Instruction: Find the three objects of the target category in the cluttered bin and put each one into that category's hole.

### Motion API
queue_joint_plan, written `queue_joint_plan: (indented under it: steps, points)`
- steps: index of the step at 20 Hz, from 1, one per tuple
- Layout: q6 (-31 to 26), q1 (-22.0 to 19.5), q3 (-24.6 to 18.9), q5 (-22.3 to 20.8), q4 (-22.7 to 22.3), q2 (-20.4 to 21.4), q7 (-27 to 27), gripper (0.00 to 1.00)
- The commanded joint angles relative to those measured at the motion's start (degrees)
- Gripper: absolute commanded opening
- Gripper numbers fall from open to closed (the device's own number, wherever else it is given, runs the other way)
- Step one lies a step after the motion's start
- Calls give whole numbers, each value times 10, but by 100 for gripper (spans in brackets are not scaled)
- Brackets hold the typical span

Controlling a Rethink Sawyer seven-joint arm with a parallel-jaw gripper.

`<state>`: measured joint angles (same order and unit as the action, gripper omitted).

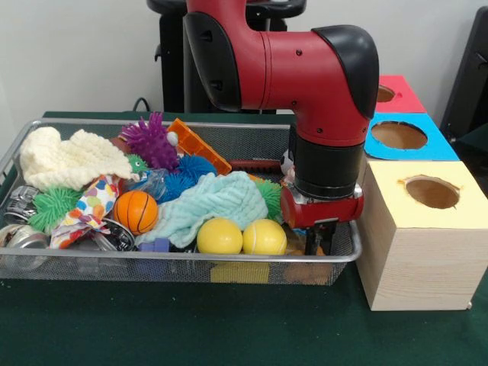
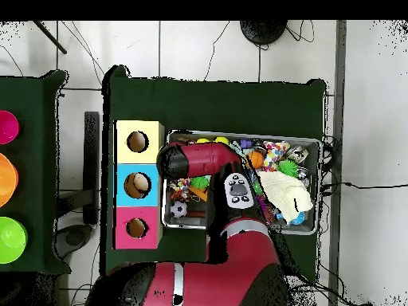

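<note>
The silver wire-mesh bin (image 1: 347, 255) is full of clutter. It holds two yellow balls (image 1: 219, 236), an orange basketball (image 1: 136, 211), a purple spiky ball (image 1: 150, 141), a blue spiky ball (image 1: 187, 174), a mint cloth (image 1: 213, 202) and a cream knit cloth (image 1: 65, 156). My gripper (image 1: 320, 242) is down inside the bin's right end, next to the second yellow ball (image 1: 264, 237). I cannot see what is between its tips. In the overhead view the arm (image 2: 195, 159) hides the gripper. Three wooden boxes with holes stand beside the bin: yellow-topped (image 1: 415, 229), blue-topped (image 1: 381, 145) and red-topped (image 1: 402, 95).
An orange plastic piece (image 1: 197, 145), a green spiky ball (image 1: 53, 206), a dotted cloth (image 1: 91, 206) and metal cans (image 1: 23, 236) also lie in the bin. A small soccer ball (image 2: 179, 209) shows in the overhead view. The boxes (image 2: 137, 185) touch the bin's (image 2: 319, 183) short side.
</note>
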<state>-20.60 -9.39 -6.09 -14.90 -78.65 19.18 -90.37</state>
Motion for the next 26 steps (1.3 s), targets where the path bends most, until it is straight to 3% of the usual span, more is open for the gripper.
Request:
queue_joint_plan:
  steps: [1,4,6,16,26]
  points:
    - [-10,3,-43,34,-69,36,-98,0]
    - [-77,4,-39,50,-107,116,-83,0]
    - [-108,3,-37,58,-119,146,-71,0]
    - [-178,11,-23,73,-131,202,-52,0]
    - [-193,25,-10,80,-199,276,-69,0]
